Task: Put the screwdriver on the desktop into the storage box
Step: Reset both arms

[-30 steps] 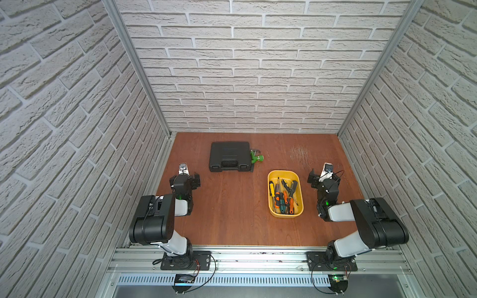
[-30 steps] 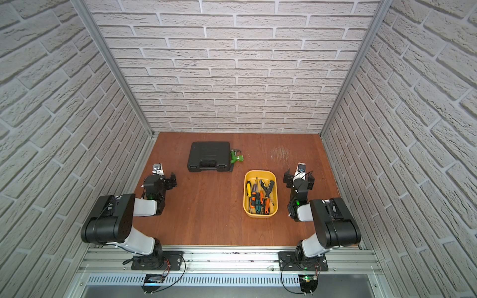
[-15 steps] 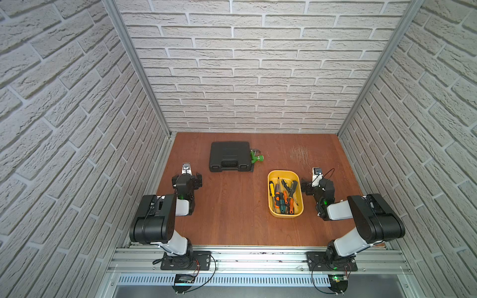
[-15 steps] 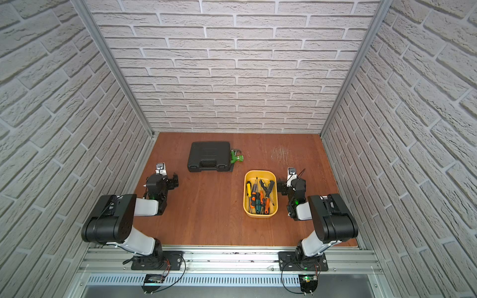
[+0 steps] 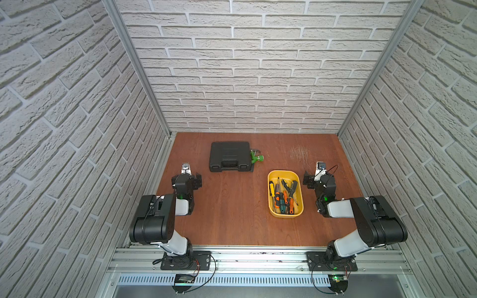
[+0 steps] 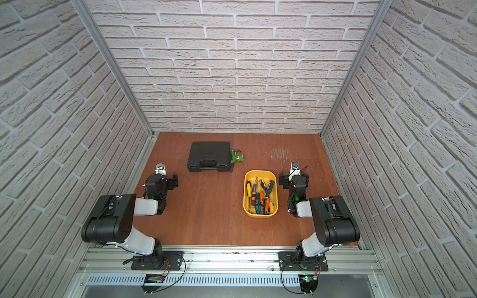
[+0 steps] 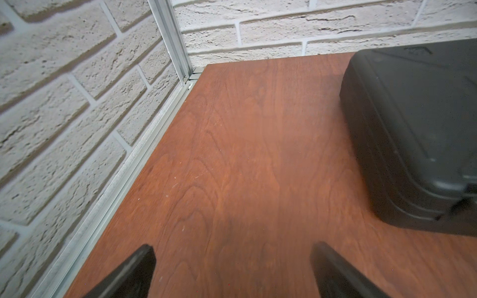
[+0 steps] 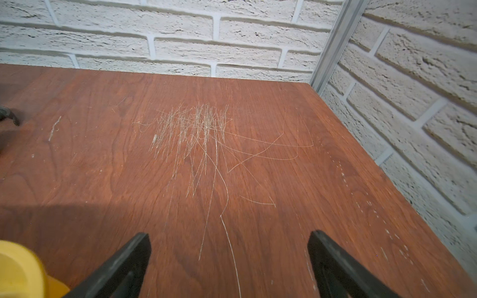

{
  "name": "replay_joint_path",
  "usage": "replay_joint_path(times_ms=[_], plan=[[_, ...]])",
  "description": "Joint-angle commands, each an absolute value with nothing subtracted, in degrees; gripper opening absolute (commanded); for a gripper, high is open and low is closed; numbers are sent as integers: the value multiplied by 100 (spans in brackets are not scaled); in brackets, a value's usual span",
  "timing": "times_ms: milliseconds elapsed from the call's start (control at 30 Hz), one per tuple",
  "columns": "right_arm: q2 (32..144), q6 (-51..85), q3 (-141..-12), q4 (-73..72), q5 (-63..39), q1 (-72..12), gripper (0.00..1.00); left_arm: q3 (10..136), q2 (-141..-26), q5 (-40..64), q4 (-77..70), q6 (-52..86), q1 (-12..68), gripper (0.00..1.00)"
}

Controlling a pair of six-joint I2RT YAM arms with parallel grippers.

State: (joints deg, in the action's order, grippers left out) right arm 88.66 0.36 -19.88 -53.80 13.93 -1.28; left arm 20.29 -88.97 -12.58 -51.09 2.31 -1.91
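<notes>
In both top views: piled screwdrivers (image 5: 281,200) (image 6: 258,198) inside the yellow storage box (image 5: 285,215) (image 6: 260,215), just beside the right jaws, well apart from the left jaws. Left wrist view: left jaws spread wide, empty, above bare table (image 7: 245,154), black case (image 7: 413,129) near. Right wrist view: right jaws spread wide, empty, storage box corner (image 8: 18,268) beside one jaw.

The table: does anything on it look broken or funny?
Yes. The desktop has a patch of pale scratches near the back wall, ahead of the right gripper. Nothing else looks spilled or broken.
</notes>
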Motion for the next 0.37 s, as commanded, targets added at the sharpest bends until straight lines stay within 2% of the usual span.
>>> replay_joint_path(times_ms=[0, 333], plan=[[8877, 79, -2004, -5635, 1498, -157, 99, 2118, -8903, -1207, -5251, 202, -220, 98], [8884, 109, -2005, -5627, 1438, -119, 99, 2138, -8903, -1165, -5221, 209, -237, 98]])
